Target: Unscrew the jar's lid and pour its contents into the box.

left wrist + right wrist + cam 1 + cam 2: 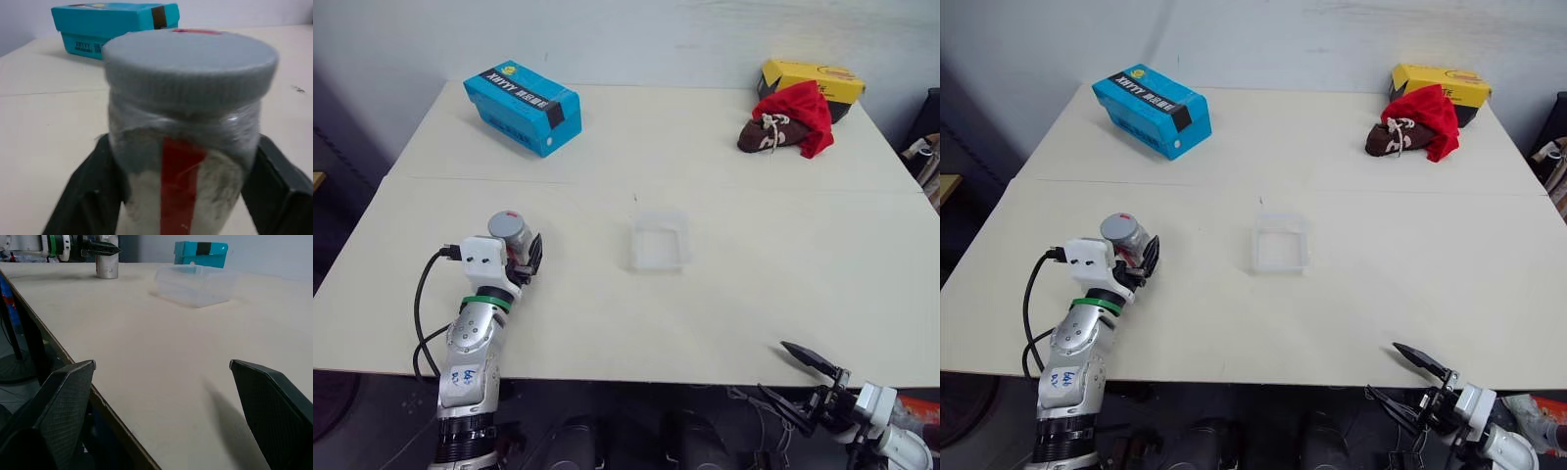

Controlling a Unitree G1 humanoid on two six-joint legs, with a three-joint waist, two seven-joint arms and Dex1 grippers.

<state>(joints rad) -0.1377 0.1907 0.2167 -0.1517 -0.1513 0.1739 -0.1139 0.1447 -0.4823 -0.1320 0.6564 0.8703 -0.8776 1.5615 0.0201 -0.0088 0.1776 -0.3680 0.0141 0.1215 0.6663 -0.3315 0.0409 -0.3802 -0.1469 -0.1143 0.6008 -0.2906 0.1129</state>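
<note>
The jar (183,161) stands upright on the left part of the table (754,313), toward the near edge, with the left gripper (521,257) around it. Its jaws are closed against the jar's sides, one black finger (88,191) on each flank below the cap. The jar is small, clear and cylindrical, with a red strip of label running down a whitish face. The glass looks cloudy, so what is inside cannot be told. The lid (190,63) is a flat grey-white screw cap with fine ribs around its rim, seated on the jar.

The box (659,240), a shallow square container of clear plastic, lies near the table's middle, well to the right of the jar and open on top.

The right gripper (1410,377) hangs off the near right edge of the table with its jaws spread wide and nothing between them.
</note>
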